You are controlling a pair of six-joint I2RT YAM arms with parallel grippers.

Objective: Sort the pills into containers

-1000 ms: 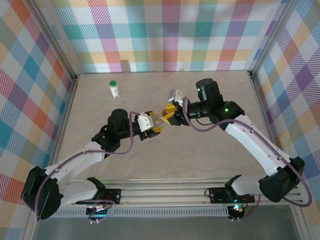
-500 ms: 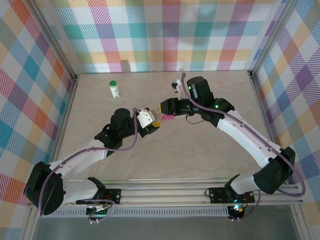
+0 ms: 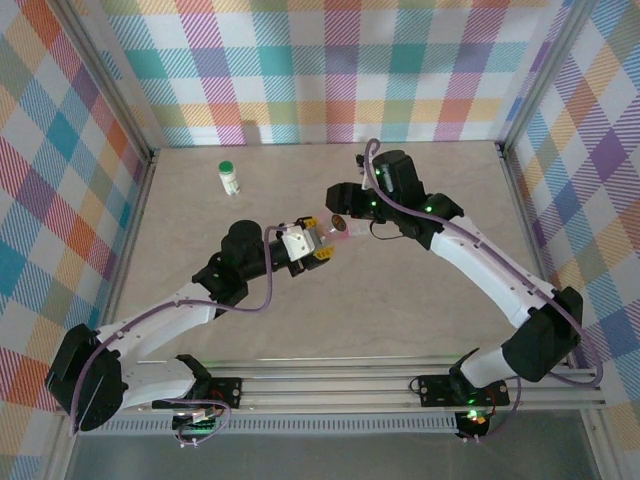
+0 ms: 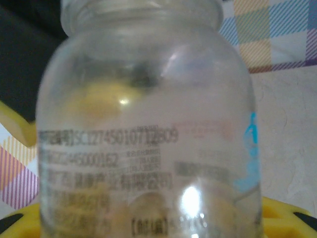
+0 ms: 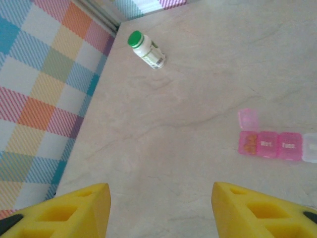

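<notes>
My left gripper (image 3: 318,243) is shut on a small glass bottle (image 4: 148,124) with printed text, held above the middle of the table. In the left wrist view it is very close, with yellowish pills showing through the glass. My right gripper (image 5: 158,208) hangs open just right of it, with nothing between its yellow fingers (image 5: 74,210). Below on the table lies the pink pill box (image 5: 271,145), one lid flipped up over a compartment of orange pills (image 5: 249,144). The white bottle with a green cap (image 3: 230,177) stands at the far left.
Plaid walls close in the table (image 3: 430,290) at the back and both sides. Bare marble surface stretches between the green-capped bottle (image 5: 147,50) and the pill box. Both arms meet over the table's middle.
The right gripper has opened and drawn back from the left gripper's bottle, its wrist turning to look down at the table. The left arm, still holding the bottle, shifted slightly right.
</notes>
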